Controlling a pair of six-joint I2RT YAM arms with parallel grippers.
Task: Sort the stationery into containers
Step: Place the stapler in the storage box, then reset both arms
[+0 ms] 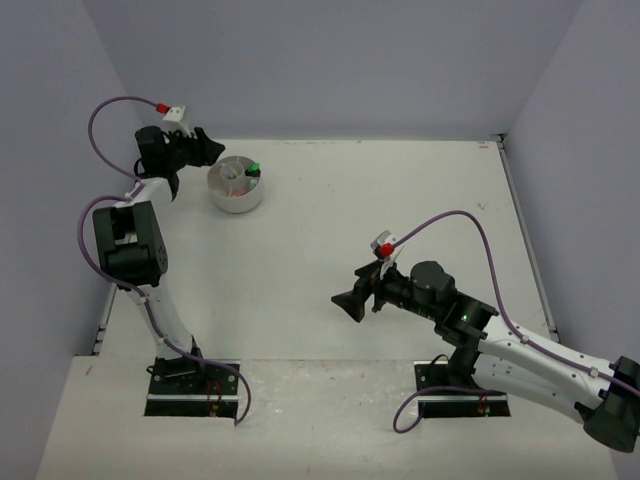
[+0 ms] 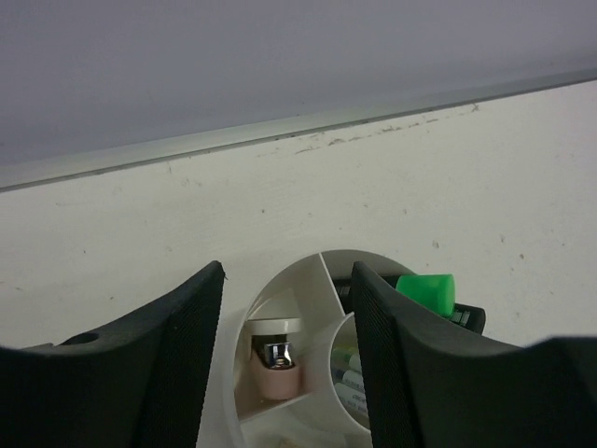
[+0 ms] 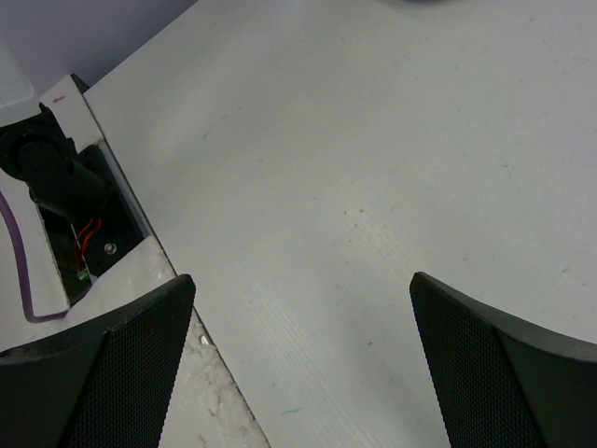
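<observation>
The round white tub (image 1: 236, 186) stands at the back left of the table. A green-capped highlighter (image 1: 254, 169) sticks out of it. In the left wrist view the tub (image 2: 298, 294) shows its dividers, a pink eraser with a metal part (image 2: 275, 371), pale pens (image 2: 349, 373) and the green cap (image 2: 427, 291). My left gripper (image 1: 207, 147) (image 2: 287, 359) is open and empty, just left of and above the tub. My right gripper (image 1: 350, 303) (image 3: 303, 373) is open and empty over bare table near the front right.
The table (image 1: 380, 210) is white with grey walls on three sides. The near edge and the left arm's base plate (image 3: 84, 238) show in the right wrist view. Purple cables hang from both arms.
</observation>
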